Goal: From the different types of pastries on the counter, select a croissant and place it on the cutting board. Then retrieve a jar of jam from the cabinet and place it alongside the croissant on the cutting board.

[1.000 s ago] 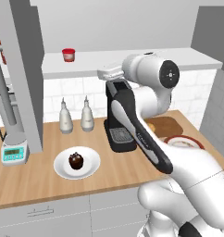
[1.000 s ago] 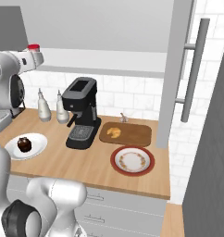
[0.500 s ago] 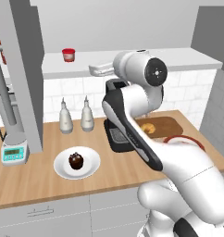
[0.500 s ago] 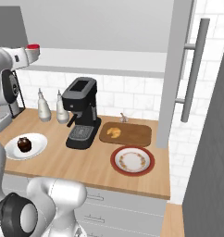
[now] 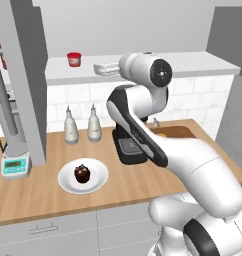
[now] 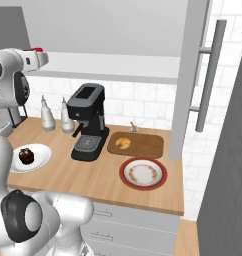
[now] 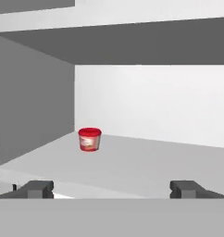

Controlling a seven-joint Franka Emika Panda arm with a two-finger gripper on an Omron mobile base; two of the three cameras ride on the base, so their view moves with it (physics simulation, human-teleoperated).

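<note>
Since the earlier frame the arm has swung left and raised its pincer to shelf height, jaws wide and holding nothing, facing the jar of jam standing upright well ahead on the cabinet shelf, while the croissant lies on the cutting board.

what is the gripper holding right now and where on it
Nothing. The gripper is open and empty, facing the jar of jam, which stands apart on the cabinet shelf.
</note>
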